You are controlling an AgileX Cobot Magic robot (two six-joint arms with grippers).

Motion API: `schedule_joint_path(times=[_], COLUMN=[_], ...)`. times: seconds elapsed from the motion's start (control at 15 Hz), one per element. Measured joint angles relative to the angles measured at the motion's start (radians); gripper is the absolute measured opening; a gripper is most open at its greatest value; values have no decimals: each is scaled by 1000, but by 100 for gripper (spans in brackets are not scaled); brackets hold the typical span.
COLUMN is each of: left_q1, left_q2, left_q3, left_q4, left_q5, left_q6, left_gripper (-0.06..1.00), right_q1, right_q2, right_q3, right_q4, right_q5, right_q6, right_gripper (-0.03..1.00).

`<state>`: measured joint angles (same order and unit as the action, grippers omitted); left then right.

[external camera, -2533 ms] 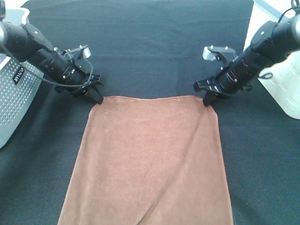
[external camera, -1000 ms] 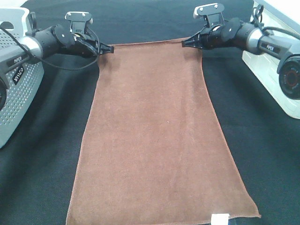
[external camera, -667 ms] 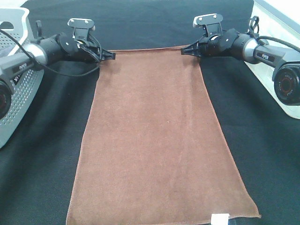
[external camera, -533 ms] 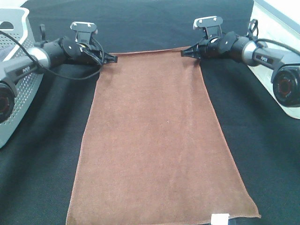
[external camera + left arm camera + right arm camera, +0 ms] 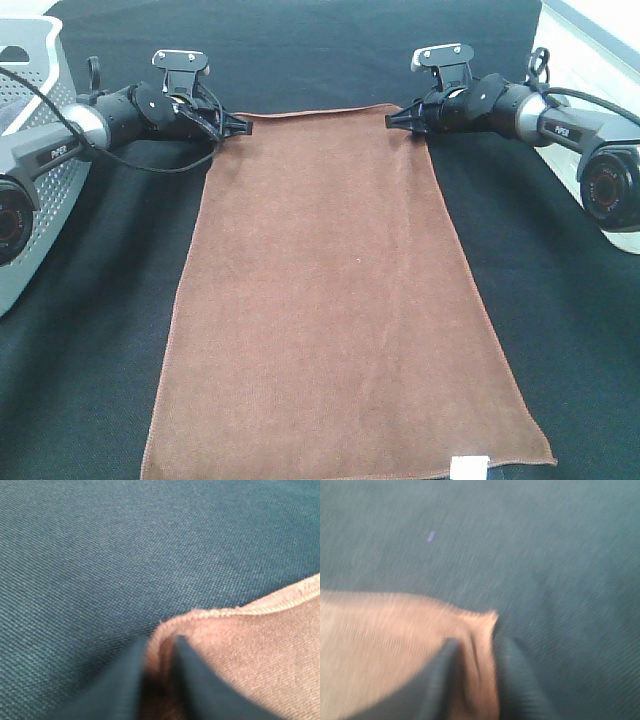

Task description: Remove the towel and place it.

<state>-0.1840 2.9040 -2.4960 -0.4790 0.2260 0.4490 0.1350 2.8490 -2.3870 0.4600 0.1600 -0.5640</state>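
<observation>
The reddish-brown towel [image 5: 340,290] lies spread flat on the black table cloth, long side running from front to back, with a small white tag [image 5: 469,467] at its near right corner. My left gripper [image 5: 238,126] is shut on the towel's far left corner, low over the cloth. My right gripper [image 5: 397,119] is shut on the far right corner. In the left wrist view the fingers [image 5: 125,680] pinch the hemmed corner [image 5: 200,617]. In the right wrist view the fingers [image 5: 512,670] pinch the other corner [image 5: 480,630], blurred.
A grey perforated basket [image 5: 25,200] stands at the left edge. A white container [image 5: 600,130] stands at the right edge behind the right arm. The black table cloth [image 5: 320,50] stretches beyond the towel's far edge.
Both grippers pulled the towel's far corners towards the back, spreading it flat, then lowered and eased slightly forward; in the last half second they barely moved.
</observation>
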Motion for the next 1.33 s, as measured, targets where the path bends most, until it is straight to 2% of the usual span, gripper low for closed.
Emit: schedule_joint_path(times=[0.13,0.27,0.73,0.93,1.0,1.13,1.2,1.33], left_q1=[0,4,35,37,37,43,50,69], left_q2=[-5,-6,-104,-165,-190,-257,-298,-376], left_q3=[0,0,-36,-38,-41,-49,-49,-51], left_q4=[8,11,16,35,69,187,248,314], left_q5=[13,14,33,104,131,210,249,380], left_q6=[0,0,0,-48,-85,-197,-267,-346], left_gripper=[67,79,79,79,79,79,79,79], right_q1=[-5,-5,-5,-5,-5,-5,-5,-5], right_q2=[-15,-38,-142,-213,-242,-310,-343,-415], right_q3=[-1,-1,-1,-1,-1,-1,-1,-1], right_q4=[0,-10,-20,-31,-37,-75,-110,-207], right_q5=[57,87,134,148,162,198,222,302], right_q6=[0,0,0,0,1,35,72,185], right_gripper=[47,55,57,57,57,57,57,57])
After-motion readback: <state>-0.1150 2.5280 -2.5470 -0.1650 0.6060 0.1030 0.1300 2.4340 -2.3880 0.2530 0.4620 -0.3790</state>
